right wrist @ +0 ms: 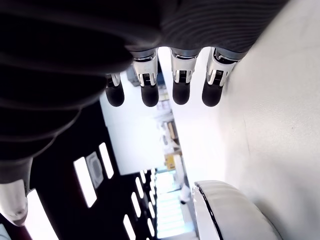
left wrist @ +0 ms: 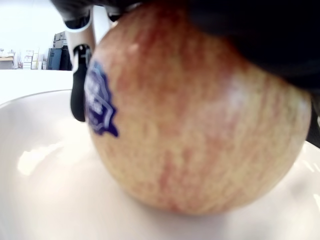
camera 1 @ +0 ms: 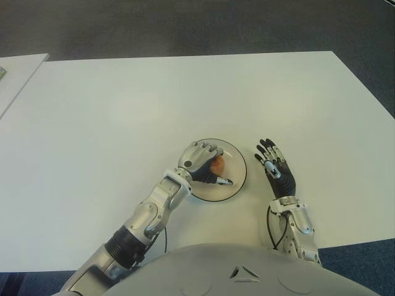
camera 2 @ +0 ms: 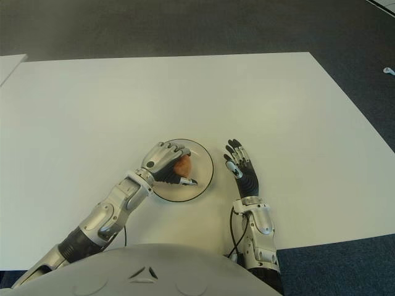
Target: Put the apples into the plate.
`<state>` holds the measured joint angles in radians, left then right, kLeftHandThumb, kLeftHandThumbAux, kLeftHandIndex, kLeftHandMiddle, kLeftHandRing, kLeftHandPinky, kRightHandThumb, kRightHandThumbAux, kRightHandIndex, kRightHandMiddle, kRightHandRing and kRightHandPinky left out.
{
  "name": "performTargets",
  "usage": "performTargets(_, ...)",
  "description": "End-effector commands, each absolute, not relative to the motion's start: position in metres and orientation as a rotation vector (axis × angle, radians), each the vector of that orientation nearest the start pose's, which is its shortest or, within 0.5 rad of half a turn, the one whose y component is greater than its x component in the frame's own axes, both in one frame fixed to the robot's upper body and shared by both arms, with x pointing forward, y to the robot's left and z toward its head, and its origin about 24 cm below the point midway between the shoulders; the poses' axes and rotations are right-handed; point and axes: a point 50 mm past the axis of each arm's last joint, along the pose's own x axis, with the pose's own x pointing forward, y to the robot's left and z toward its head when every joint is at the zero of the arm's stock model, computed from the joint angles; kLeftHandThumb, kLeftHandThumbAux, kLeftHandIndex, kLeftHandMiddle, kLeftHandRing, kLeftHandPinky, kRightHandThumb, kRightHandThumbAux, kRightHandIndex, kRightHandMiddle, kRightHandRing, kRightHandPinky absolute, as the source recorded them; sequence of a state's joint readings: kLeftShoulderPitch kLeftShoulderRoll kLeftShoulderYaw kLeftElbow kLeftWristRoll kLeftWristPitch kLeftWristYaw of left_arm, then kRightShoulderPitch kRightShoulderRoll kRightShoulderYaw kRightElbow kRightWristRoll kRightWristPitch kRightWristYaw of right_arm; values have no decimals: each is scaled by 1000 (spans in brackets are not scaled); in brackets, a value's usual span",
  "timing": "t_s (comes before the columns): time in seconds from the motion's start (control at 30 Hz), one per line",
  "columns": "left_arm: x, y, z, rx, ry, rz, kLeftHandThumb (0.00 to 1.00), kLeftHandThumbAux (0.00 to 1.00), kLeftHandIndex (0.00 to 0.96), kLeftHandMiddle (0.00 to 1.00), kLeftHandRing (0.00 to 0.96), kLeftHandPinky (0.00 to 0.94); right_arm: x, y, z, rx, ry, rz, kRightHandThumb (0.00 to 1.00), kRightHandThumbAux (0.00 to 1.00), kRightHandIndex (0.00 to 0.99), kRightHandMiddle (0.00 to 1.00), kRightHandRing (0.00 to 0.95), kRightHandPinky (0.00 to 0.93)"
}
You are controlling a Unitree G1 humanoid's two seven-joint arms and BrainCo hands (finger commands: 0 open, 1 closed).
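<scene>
A white plate (camera 1: 237, 177) with a dark rim sits on the white table (camera 1: 123, 111), near its front edge. My left hand (camera 1: 203, 161) reaches over the plate, fingers curled around a red-yellow apple (camera 1: 217, 164). In the left wrist view the apple (left wrist: 190, 125) carries a blue sticker (left wrist: 99, 102) and touches the plate's bottom (left wrist: 45, 200). My right hand (camera 1: 276, 165) shows just right of the plate, fingers stretched out and holding nothing. The right wrist view shows its straight fingers (right wrist: 181, 85) and the plate's rim (right wrist: 210, 210) beside them.
A second white table's corner (camera 1: 15, 71) shows at the far left. Dark carpet floor (camera 1: 197, 24) lies beyond the table's far edge. The table's right edge (camera 1: 370, 92) runs diagonally.
</scene>
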<state>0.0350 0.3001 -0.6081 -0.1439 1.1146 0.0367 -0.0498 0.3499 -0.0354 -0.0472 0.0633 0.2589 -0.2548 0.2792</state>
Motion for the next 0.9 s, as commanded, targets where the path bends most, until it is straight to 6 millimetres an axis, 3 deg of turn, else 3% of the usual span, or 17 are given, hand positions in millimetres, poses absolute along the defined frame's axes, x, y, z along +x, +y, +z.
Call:
performTargets(0.03, 199, 65, 29, 1333, -264, -587, 154, 294, 29, 18, 13, 15, 149, -176, -42, 228, 268, 43, 163, 523, 20, 0, 0, 7)
performTargets(0.43, 197, 65, 33, 1315, -306, -578, 83, 202, 0, 0, 0, 0, 149, -179, -44, 172, 284, 61, 136, 560, 3, 0, 0, 0)
performTargets(0.9, 197, 66, 36, 1332, -336, -609, 72, 219, 0, 0, 0, 0, 150, -179, -45, 156, 295, 60, 126, 590, 0, 0, 0, 0)
